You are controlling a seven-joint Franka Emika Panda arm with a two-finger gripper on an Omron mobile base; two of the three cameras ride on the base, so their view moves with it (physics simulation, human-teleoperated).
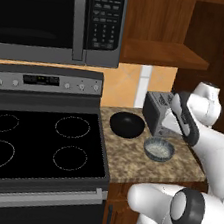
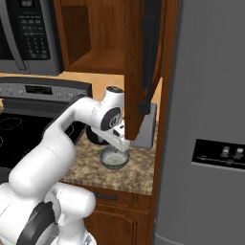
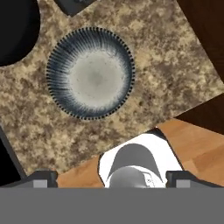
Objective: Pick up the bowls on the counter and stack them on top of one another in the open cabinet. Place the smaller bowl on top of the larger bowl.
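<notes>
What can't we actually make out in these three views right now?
- Glossy black round bowl: right base view, mostly hidden behind the white arm; hand view, cut off by the top-left edge.
- Claw: hand view shows just the dark fingertips at the bottom edge, wide apart; in the right base view it shows above the smaller bowl.
- Reddish-brown wooden wall cabinet: upper interior cut off by the top edge in both base views.
- Grey toaster: left base view, partly behind the arm.

Smaller bowl (image 3: 89,73) sits upright on the granite bench (image 3: 162,74), centred toward 11 o'clock, ribbed dark rim, pale speckled inside. Larger bowl (image 3: 17,30), black, clipped at 10 o'clock, near but apart. Fingers (image 3: 41,178) spread wide at 6 o'clock, nothing between.
</notes>
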